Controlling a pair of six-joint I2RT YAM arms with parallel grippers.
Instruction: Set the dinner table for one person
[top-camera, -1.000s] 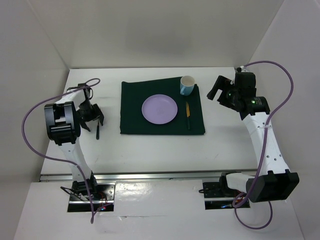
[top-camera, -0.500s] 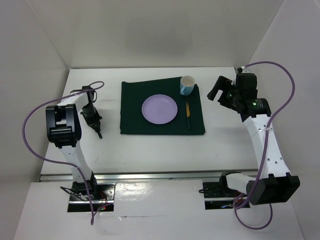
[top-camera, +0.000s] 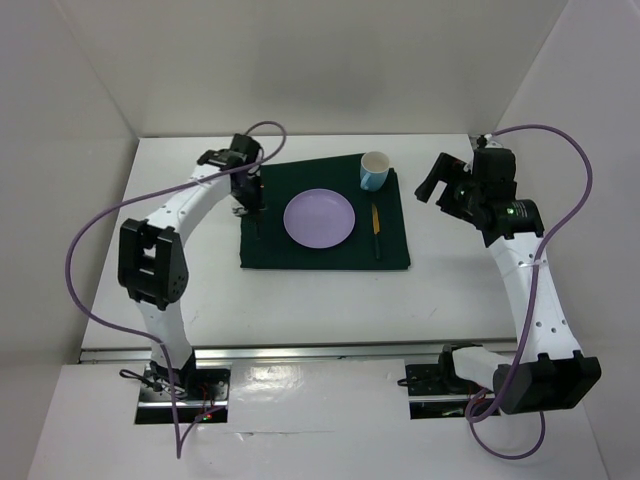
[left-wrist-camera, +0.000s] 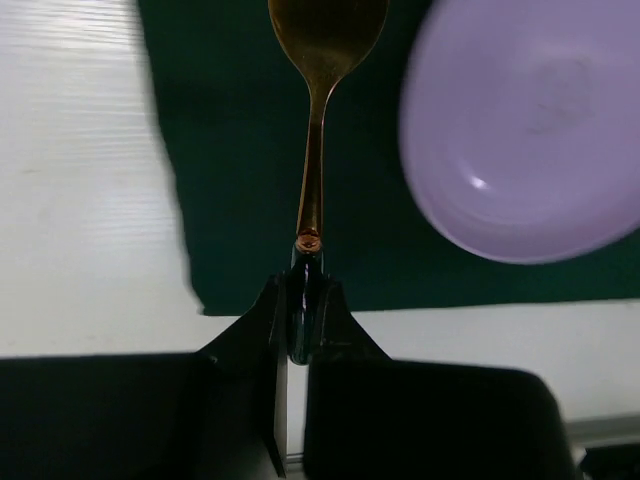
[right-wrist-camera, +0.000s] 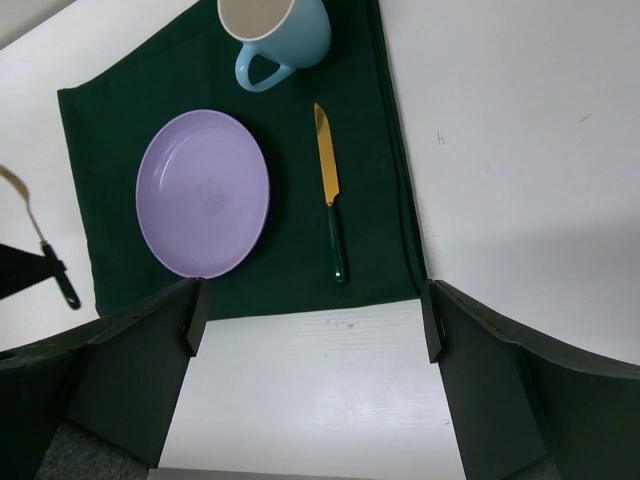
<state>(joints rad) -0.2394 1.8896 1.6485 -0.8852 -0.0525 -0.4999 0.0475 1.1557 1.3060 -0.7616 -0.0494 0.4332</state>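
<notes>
My left gripper is shut on the dark handle of a spoon, whose gold bowl points away from me. It hangs over the left strip of the dark green mat, just left of the purple plate. The right wrist view shows the spoon at its left edge. On the mat also lie a light blue mug at the far right corner and a gold knife with a dark handle to the plate's right. My right gripper stands open and holds nothing, above the white dinner table right of the mat.
White walls close in the table on the left, back and right. A metal rail runs along the near edge, with both arm bases on the near side of it. Purple cables loop from each arm.
My left gripper shut on the spoon lying at the table's left side, then carried it right and away to the mat's left strip. The right arm has hardly moved.
</notes>
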